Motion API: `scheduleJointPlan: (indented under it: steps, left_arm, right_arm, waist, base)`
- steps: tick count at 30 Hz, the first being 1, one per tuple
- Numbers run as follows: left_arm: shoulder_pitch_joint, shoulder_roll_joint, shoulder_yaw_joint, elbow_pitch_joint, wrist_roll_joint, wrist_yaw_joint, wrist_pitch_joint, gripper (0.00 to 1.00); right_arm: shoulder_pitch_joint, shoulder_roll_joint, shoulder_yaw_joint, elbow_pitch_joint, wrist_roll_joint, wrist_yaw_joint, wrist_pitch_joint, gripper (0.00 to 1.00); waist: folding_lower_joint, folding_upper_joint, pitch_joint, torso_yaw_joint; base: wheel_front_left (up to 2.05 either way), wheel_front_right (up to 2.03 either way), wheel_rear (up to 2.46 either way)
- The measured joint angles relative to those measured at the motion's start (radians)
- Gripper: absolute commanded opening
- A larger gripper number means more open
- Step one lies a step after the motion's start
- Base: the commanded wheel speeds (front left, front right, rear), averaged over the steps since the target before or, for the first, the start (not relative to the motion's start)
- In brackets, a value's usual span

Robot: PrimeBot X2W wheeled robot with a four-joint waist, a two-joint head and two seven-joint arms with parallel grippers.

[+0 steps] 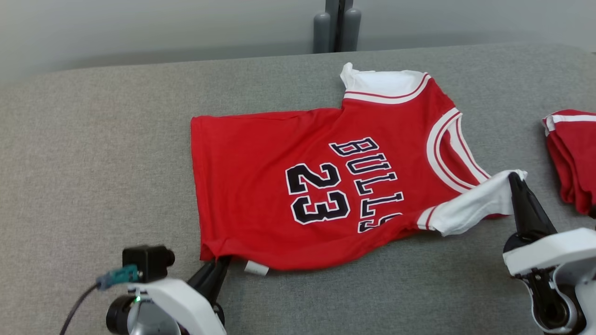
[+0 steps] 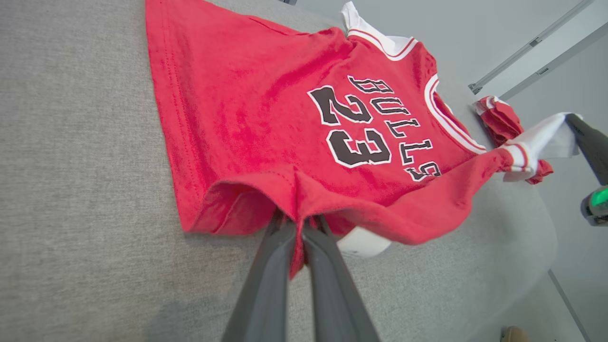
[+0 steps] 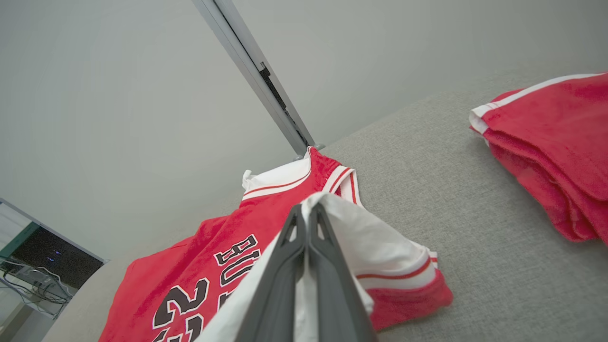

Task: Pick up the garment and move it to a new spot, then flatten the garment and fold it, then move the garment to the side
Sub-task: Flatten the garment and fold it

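- The left gripper (image 1: pixel 219 266) is nearest, at the lower left of the head view. Its jaws are clamped on the near hem corner of the red jersey (image 1: pixel 298 195). The left wrist view shows red cloth pinched between the dark fingers (image 2: pixel 280 247), with the hem bunched above them.
- A small white label (image 1: pixel 257 268) pokes out from under the hem just beside that grip.
- The right gripper (image 1: pixel 515 179), at the lower right, is clenched on the tip of the near white sleeve (image 1: pixel 470 207) and holds it raised off the grey table (image 1: pixel 93 163).
- The jersey lies between the two grippers and stretches away from them. It is lettering-up and mostly flat, with the hem on the robot's left and the collar on its right. Only the near edge is lifted.
- Likely risks:
  - The sleeve grip takes only a little cloth, so pulling the arms apart could slip it free.
  - Raising one side faster than the other could skew or wrinkle the body.
  - The rough table cloth may hold the far edge and spoil a fold.
- A second red garment (image 1: pixel 572 158), folded, sits apart to the right. A wide swing of the right arm could disturb it.
- Farthest off, the other white sleeve (image 1: pixel 382 81) rests flat near two grey posts (image 1: pixel 336 28).
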State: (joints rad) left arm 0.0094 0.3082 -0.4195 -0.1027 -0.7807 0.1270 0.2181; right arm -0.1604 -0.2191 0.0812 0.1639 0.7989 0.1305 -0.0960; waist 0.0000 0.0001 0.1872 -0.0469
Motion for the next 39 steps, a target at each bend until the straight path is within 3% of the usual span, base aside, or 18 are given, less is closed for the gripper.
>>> scheduleJointPlan:
  steps: [12,14,15,16,22,27,32,39]
  left_arm:
    - [-0.187,0.045,-0.002,0.040,-0.046,0.000,0.200,0.00]
    - [-0.206,0.046,0.002,0.061,-0.050,0.000,0.211,0.38]
    - [-0.214,0.040,0.003,0.074,-0.059,0.000,0.213,0.84]
    - [-0.221,0.035,0.001,0.085,-0.060,0.000,0.217,1.00]
    - [-0.253,0.042,-0.003,0.138,-0.052,-0.012,0.211,1.00]
    - [-0.216,0.085,0.032,0.119,-0.027,0.003,0.156,1.00]
    - [-0.106,0.086,0.041,0.093,-0.043,0.020,0.129,1.00]
    - [-0.126,0.050,0.040,0.143,-0.056,0.019,0.097,1.00]
  right_arm:
    - [-0.190,-0.004,0.043,0.216,-0.081,0.000,0.087,0.00]
    - [-0.217,-0.002,0.052,0.246,-0.088,0.000,0.087,0.02]
    - [-0.229,-0.001,0.056,0.260,-0.090,0.000,0.086,0.45]
    - [-0.241,-0.002,0.067,0.270,-0.100,0.000,0.086,1.00]
    - [-0.275,-0.052,0.107,0.314,-0.149,0.000,0.065,1.00]
    - [-0.244,-0.142,0.128,0.270,-0.247,0.000,0.024,1.00]
    - [-0.128,-0.202,0.156,0.199,-0.284,0.000,0.101,1.00]
    - [-0.101,-0.202,0.130,0.151,-0.301,0.000,0.170,1.00]
  waist:
    - [0.0000,0.0000,0.042,0.028]
    - [0.0000,0.0000,0.045,0.026]
    - [0.0000,0.0000,0.047,0.025]
    - [0.0000,0.0000,0.047,0.024]
    - [0.0000,0.0000,0.042,0.018]
    - [0.0000,0.0000,0.038,0.001]
    - [0.0000,0.0000,0.060,-0.012]
    - [0.0000,0.0000,0.129,-0.013]
  base:
    - [0.00,0.00,0.00]
    - [0.00,0.00,0.00]
    - [0.00,0.00,0.00]
    - [0.00,0.00,0.00]
    - [0.00,0.00,0.00]
    - [0.00,0.00,0.00]
    - [0.00,0.00,0.00]
    - [0.00,0.00,0.00]
